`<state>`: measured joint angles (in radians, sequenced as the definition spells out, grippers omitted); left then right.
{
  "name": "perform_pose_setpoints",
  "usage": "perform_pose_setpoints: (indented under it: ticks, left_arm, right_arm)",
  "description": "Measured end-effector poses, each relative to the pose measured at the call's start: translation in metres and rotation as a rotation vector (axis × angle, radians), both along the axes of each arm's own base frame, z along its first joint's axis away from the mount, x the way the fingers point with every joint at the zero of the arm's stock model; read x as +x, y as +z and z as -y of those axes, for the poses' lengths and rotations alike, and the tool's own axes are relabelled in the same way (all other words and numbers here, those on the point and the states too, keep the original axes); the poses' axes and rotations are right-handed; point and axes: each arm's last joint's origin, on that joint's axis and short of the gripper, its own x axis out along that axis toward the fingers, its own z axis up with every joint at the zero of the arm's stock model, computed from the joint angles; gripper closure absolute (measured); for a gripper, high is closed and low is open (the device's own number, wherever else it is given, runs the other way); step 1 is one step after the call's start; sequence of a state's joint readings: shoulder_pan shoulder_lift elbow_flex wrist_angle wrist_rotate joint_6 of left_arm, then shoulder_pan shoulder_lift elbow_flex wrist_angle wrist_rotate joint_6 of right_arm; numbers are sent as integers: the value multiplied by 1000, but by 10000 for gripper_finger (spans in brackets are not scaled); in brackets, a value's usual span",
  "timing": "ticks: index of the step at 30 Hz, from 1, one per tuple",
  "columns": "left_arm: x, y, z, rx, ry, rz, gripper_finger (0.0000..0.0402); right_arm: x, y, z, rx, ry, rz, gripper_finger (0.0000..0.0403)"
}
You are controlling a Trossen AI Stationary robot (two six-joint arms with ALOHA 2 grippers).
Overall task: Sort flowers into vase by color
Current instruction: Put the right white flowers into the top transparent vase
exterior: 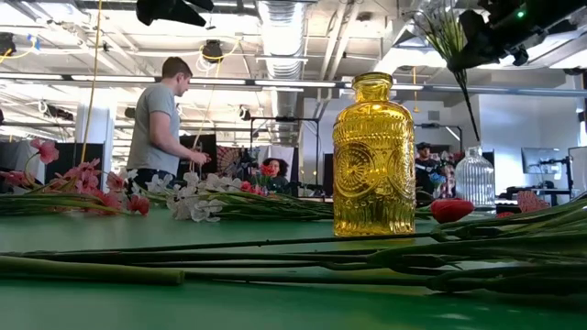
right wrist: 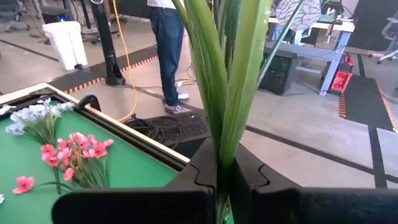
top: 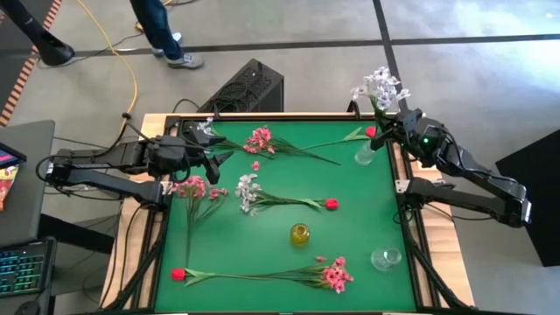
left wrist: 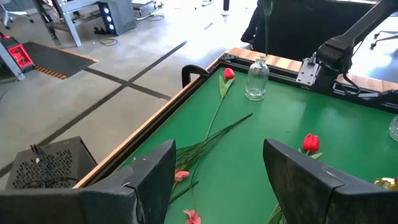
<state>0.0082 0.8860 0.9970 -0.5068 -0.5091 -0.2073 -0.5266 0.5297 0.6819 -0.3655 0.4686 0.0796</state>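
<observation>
My right gripper (top: 395,131) is at the table's far right corner, shut on a white flower spray (top: 381,87) that stands over the clear ribbed vase (top: 365,156). The stem's lower end (exterior: 475,128) hangs just over the vase's mouth (left wrist: 258,60); whether it has entered I cannot tell. A yellow vase (top: 300,234) stands mid-table and a round clear vase (top: 385,258) at the near right. Pink (top: 261,140), white (top: 248,192) and red (top: 331,204) flowers lie flat on the green mat. My left gripper (top: 223,162) hovers open at the far left, holding nothing. My right gripper pinches the white spray's stem and long green leaves (right wrist: 225,149) between its two fingers, below the blossoms. The fingers come nearly level from the table's right side and lie across the stem. The spray is lifted clear and roughly upright, blossoms up, its bare stem hanging below the fingers.
More flowers lie along the near edge: a red bud (top: 178,274) and a pink cluster (top: 335,276). A red bud (top: 372,131) lies beside the ribbed vase. A black box (top: 249,87) stands beyond the far edge, and people stand in the room behind.
</observation>
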Motion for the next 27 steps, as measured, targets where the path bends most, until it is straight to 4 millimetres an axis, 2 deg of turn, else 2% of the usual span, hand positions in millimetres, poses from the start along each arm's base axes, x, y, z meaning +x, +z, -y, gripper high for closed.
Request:
perform_pose_setpoints:
  ticks: [18,27]
  left_arm:
    - [0,0,0,-18,6,10,169]
    - [0,0,0,-21,7,12,169]
  right_arm:
    - [1,-2,8,5,-72,-20,363]
    - [2,-2,8,24,-54,2,363]
